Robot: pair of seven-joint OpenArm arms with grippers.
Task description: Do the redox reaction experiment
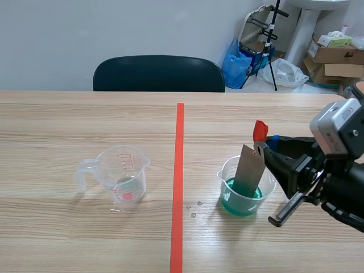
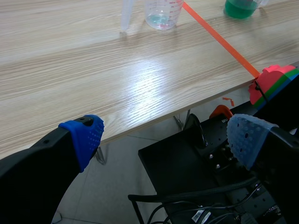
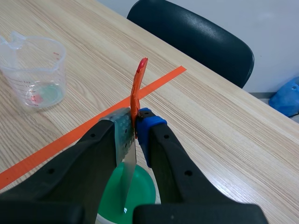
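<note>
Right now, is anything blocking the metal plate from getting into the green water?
Nothing visible. The right gripper holds the metal plate, and its lower end already stands in the cup of green liquid.

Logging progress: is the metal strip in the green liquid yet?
In. The right gripper holds the strip with its lower end under the liquid in the cup.

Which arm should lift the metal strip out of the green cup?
Right. The right tool is shut on the metal strip standing in the cup of green liquid. The left tool hangs open beyond the table.
</note>
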